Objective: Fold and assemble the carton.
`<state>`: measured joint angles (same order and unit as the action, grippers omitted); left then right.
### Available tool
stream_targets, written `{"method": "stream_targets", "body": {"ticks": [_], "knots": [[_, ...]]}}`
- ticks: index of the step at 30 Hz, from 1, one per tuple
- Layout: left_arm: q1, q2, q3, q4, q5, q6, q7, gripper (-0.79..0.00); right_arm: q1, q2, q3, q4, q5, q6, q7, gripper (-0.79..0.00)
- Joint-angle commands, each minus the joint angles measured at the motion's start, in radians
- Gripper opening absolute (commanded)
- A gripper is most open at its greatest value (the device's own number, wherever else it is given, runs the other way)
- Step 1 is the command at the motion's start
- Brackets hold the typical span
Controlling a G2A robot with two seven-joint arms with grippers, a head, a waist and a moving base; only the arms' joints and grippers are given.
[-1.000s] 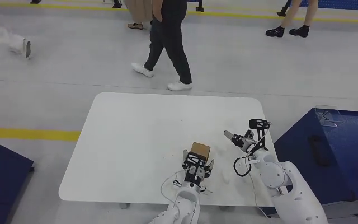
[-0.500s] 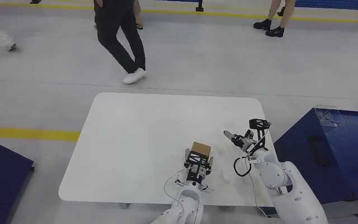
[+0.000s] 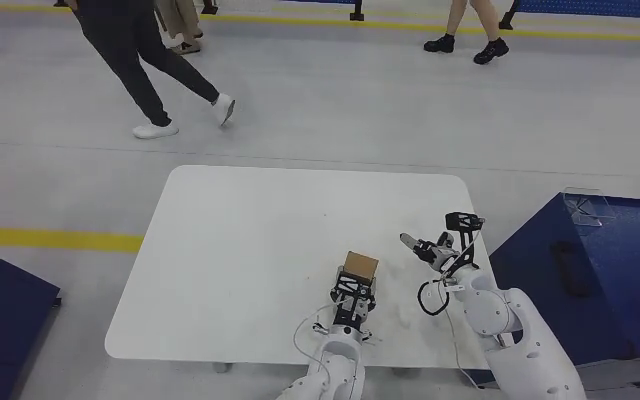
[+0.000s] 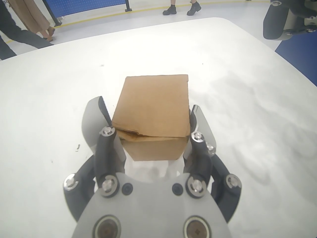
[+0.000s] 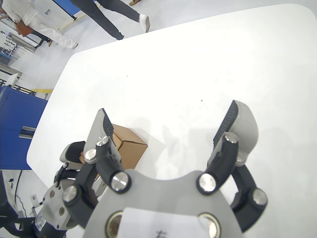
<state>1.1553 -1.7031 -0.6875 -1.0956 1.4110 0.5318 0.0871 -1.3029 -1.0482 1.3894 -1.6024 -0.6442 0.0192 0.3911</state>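
The small brown cardboard carton [image 4: 152, 95] stands folded up into a box on the white worktop [image 3: 250, 250], near the middle, with a crumpled tear along its upper edge on the side facing the left wrist. The left end effector [image 4: 148, 111] is closing on the carton, one finger beside each side wall. The right end effector [image 5: 168, 112] hangs above bare worktop beside the carton and apart from it, its fingers spread wide and grasping nothing.

White table [image 3: 250, 250], brown carton [image 3: 359, 266] near its middle
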Motion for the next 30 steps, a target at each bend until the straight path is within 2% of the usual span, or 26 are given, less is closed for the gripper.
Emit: {"method": "stream_targets", "body": {"ticks": [1, 4, 7, 9, 12, 13, 14, 17, 20, 22, 27, 28, 30], "knots": [[0.004, -0.002, -0.002, -0.004, 0.007, -0.002, 0.000, -0.416, 0.000, 0.000, 0.000, 0.000, 0.000, 0.000, 0.000, 0.000], [0.008, -0.004, -0.004, -0.008, 0.023, 0.002, -0.001, -0.477, 0.000, 0.000, 0.000, 0.000, 0.000, 0.000, 0.000, 0.000], [0.018, -0.007, -0.010, -0.030, 0.029, 0.013, 0.002, -0.573, 0.000, 0.000, 0.000, 0.000, 0.000, 0.000, 0.000, 0.000], [0.033, -0.009, -0.023, -0.071, -0.002, 0.013, 0.019, -0.628, 0.000, 0.000, 0.000, 0.000, 0.000, 0.000, 0.000, 0.000], [0.067, -0.010, -0.069, -0.157, -0.114, -0.031, 0.063, -0.656, 0.000, 0.000, 0.000, 0.000, 0.000, 0.000, 0.000, 0.000], [0.084, -0.009, -0.087, -0.192, -0.167, -0.065, 0.080, -0.770, 0.000, 0.000, 0.000, 0.000, 0.000, 0.000, 0.000, 0.000], [0.100, -0.008, -0.110, -0.223, -0.224, -0.107, 0.088, -0.785, 0.000, 0.000, 0.000, 0.000, 0.000, 0.000, 0.000, 0.000], [0.145, 0.001, -0.186, -0.308, -0.401, -0.243, 0.076, -0.785, 0.000, 0.000, 0.000, 0.000, 0.000, 0.000, 0.000, 0.000], [0.171, 0.010, -0.276, -0.357, -0.608, -0.386, -0.010, -0.785, -0.005, 0.001, 0.012, -0.002, 0.005, -0.017, -0.005, 0.000], [0.171, 0.016, -0.335, -0.352, -0.736, -0.444, -0.084, -0.785, -0.013, 0.000, 0.041, -0.006, 0.032, -0.009, -0.037, 0.000], [0.126, 0.019, -0.425, -0.260, -0.995, -0.512, -0.236, -0.785, -0.020, 0.002, 0.063, -0.008, 0.038, -0.010, 0.000, 0.000], [0.116, 0.019, -0.432, -0.238, -1.021, -0.519, -0.251, -0.634, -0.020, 0.002, 0.058, -0.007, 0.026, -0.011, 0.008, 0.000], [0.104, 0.019, -0.435, -0.203, -1.057, -0.531, -0.266, -0.425, -0.020, 0.002, 0.053, -0.005, 0.015, -0.012, 0.013, 0.000]]}}
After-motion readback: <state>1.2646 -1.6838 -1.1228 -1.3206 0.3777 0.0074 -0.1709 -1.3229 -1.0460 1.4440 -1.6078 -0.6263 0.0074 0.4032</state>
